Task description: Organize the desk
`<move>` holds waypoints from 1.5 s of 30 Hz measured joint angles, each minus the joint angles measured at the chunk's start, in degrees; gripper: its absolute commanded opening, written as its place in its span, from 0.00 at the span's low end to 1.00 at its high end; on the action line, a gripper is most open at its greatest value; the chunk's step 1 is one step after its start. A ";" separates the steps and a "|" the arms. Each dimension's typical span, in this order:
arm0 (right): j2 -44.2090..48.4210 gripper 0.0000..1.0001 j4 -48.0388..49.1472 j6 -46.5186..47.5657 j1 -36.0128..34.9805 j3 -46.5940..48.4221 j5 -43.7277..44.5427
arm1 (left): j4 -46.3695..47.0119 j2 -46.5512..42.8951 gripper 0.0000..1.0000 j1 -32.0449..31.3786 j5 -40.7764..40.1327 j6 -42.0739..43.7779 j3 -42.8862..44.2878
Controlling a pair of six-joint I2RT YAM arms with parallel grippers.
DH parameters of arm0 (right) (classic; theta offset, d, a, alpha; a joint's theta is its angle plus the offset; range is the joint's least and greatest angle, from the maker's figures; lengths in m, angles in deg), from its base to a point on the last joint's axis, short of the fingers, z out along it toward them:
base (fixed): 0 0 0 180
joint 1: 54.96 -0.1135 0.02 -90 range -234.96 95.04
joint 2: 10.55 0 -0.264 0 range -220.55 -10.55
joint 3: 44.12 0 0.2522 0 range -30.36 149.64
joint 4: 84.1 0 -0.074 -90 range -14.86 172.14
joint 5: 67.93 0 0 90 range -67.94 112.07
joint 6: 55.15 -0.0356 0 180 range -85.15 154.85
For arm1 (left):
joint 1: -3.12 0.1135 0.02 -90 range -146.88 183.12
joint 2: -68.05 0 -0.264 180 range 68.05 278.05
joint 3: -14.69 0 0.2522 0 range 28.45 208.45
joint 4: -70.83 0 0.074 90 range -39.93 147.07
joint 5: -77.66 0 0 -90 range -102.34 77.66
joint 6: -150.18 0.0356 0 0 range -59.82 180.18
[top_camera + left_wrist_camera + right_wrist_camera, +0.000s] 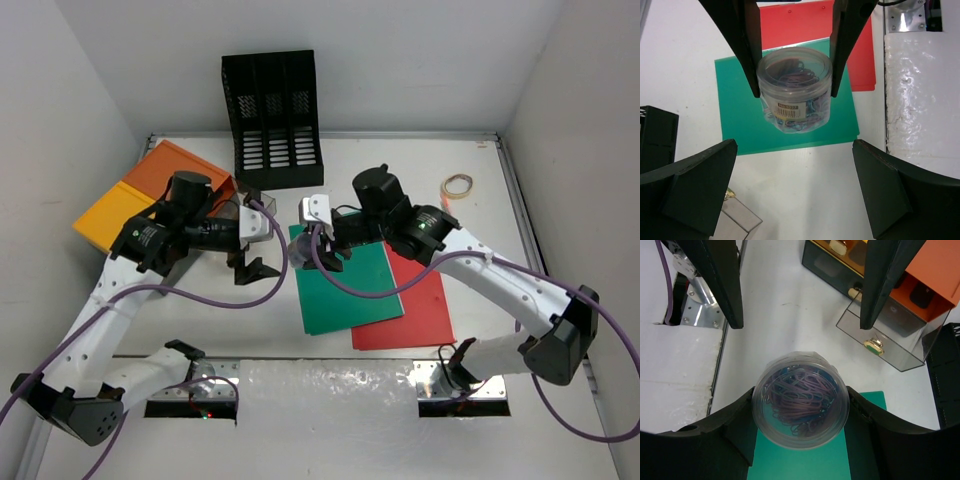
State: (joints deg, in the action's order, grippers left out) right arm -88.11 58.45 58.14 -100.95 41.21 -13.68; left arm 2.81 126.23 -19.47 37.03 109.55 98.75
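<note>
White walls on three sides; desk (500,220) lies flat, long axis left to right, near edge partly behind the arm bases; right gripper (322,243) clamps one clip jar (795,95) over desk centre; left gripper (794,150) spread wide, holding nothing; two folders, green (345,290) over red (420,300); one rack (272,120) at far edge; one drawer box (130,200) far-left, partly hidden by left arm; one rubber band (458,185) far-right.

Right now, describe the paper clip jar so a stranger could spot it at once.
On the white desk, find the green folder mid-table. Over its far left corner the right claw grips a clear round jar of coloured paper clips, the only round transparent container.
</note>
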 measured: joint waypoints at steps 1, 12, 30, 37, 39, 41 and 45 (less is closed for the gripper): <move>-0.22 0.00 -0.02 0.13 -0.13 0.11 0.00 | 0.11 0.00 1.00 0.00 0.24 -0.31 -0.28; -0.92 0.00 0.94 0.28 -1.51 0.15 0.63 | 5.88 0.28 0.96 0.00 0.85 -7.74 -2.40; -0.92 0.00 8.26 -2.56 -1.79 0.13 -0.37 | 8.02 0.20 0.76 0.00 1.31 -11.78 -3.58; -0.92 0.00 8.66 -3.04 -1.88 0.13 -1.20 | 8.15 0.17 0.48 -0.02 1.25 -12.50 -3.58; -0.92 0.00 8.68 -3.15 -1.88 0.13 -1.22 | 8.26 0.15 0.40 -0.04 1.18 -12.98 -3.58; -0.92 0.00 8.66 -3.34 -1.88 0.15 -1.31 | 8.28 0.15 0.29 -0.07 1.14 -13.53 -3.58; -0.92 0.00 8.68 -3.52 -1.88 0.13 -1.44 | 8.41 -0.09 0.07 -0.22 0.79 -14.40 -3.58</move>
State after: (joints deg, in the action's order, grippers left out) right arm -89.03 67.13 54.62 -102.83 41.34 -15.12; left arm 11.23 126.14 -19.69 37.81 95.14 95.17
